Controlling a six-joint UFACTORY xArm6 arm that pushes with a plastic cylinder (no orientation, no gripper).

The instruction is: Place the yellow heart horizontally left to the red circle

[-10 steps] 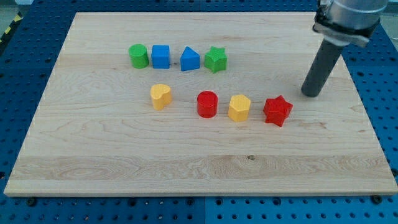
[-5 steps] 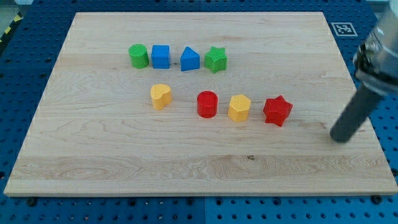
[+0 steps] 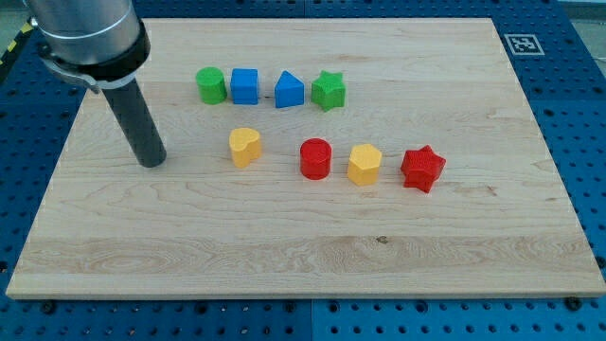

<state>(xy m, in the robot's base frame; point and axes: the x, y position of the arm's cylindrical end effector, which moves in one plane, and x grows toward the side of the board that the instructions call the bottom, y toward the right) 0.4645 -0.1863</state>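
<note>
Left of centre on the wooden surface (image 3: 284,275) we find the yellow heart (image 3: 245,147), standing free and touching no other block. At roughly the same height in the view, toward the view's right and apart from it, sits the red circle (image 3: 315,158), a short red cylinder. The row continues to the view's right with a yellow hexagon (image 3: 364,165), just beside the red circle, and then a red star (image 3: 422,169); a narrow gap separates each neighbour. This row drops slightly toward the view's bottom as it runs to the right.

Above this row, nearer the view's top, we see a second line of four blocks: a green cylinder (image 3: 210,84), a blue cube (image 3: 245,85), a blue block with a peaked top (image 3: 290,90) and a green star (image 3: 329,90). They sit close to each other, and the yellow heart lies below the blue cube.

We have no claw on this arm, so we report neither a wide nor a narrow opening and nothing held; the arm ends in a dark rod. Our tip (image 3: 151,163) rests on the surface to the view's left of the yellow heart, well apart from it and slightly lower in the view. It touches no block. The rod rises from the tip toward the view's upper left, into the grey arm housing (image 3: 87,38).
</note>
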